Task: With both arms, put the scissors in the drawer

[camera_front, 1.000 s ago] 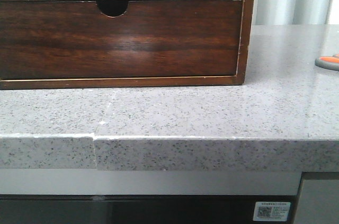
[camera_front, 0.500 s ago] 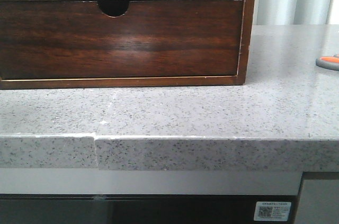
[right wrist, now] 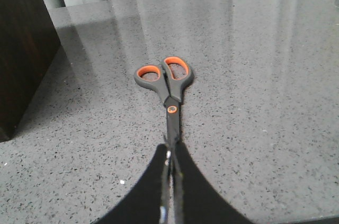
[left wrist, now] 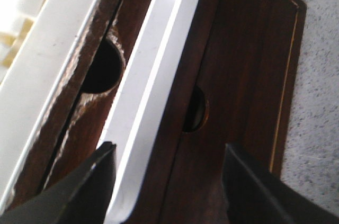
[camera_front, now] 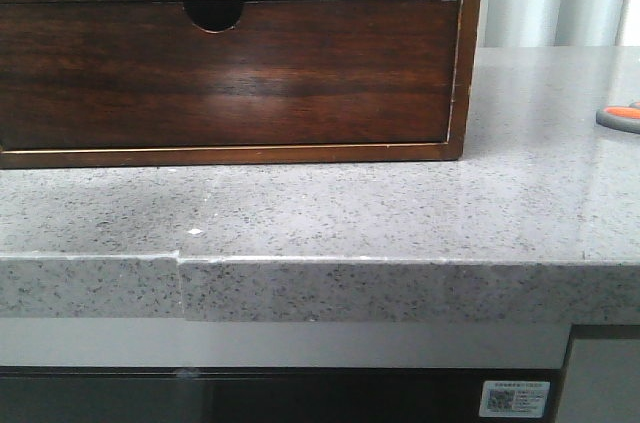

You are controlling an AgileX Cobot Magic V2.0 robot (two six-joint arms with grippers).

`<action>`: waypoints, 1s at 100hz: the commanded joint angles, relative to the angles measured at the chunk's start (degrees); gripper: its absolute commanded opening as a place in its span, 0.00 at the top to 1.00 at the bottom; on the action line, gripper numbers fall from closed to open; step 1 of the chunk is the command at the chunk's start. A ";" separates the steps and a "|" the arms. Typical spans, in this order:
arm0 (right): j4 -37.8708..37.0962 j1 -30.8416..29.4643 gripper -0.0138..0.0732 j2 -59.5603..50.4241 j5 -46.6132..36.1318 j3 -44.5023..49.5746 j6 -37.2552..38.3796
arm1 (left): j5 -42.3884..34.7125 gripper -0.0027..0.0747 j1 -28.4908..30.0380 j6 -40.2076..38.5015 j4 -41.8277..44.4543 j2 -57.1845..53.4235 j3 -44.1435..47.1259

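The scissors (right wrist: 168, 95) lie flat on the speckled grey surface (camera_front: 400, 213) near its right edge, well clear of the wooden cabinet (camera_front: 300, 73) that stands toward the back left corner. In the right wrist view the right tool (right wrist: 169, 181) is clenched on the blade end of the scissors, its dark fingers (right wrist: 188, 192) pressed together around the blades, while the grey handles lined in orange point away from it and rest on the stone. From the front only a sliver of one handle loop (camera_front: 620, 117) shows at the frame's right margin (the arm itself is out of that picture). The left tool (left wrist: 167, 181) hangs spread wide before the cabinet's face, gripping nothing; between its two dark fingers (left wrist: 85, 187) runs the pale white strip (left wrist: 153, 91) along the top of the drawer (left wrist: 233, 75), whose dark glossy front stands just proud of the cabinet. A notched drawer (camera_front: 215, 73) sits shut below it in the front view.
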 commanded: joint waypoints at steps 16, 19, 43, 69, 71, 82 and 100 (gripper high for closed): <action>0.01 0.05 0.91 1.04 -5.32 -1.39 0.04 | 4.80 0.45 -1.08 -0.16 13.40 3.03 -6.15; 0.01 0.05 0.91 1.04 -5.32 -1.39 0.04 | 5.27 0.45 -1.52 -0.16 14.00 3.27 -6.50; 0.01 0.05 0.91 1.04 -5.32 -1.39 0.04 | 6.07 0.59 -2.42 -0.16 15.61 5.95 -7.39; 0.01 0.05 0.91 1.04 -5.32 -1.39 0.04 | 6.07 0.99 -2.42 -0.36 15.61 5.85 -7.39; 0.01 0.05 0.91 1.04 -5.32 -1.39 0.04 | 6.07 0.99 -2.42 -0.36 15.61 5.85 -7.39; 0.01 0.05 0.91 1.04 -5.32 -1.39 0.04 | 6.07 0.99 -2.42 -0.47 15.24 5.60 -7.39; 0.01 0.05 0.91 1.04 -5.32 -1.39 0.04 | 5.30 0.99 -2.54 -0.85 13.27 3.64 -6.87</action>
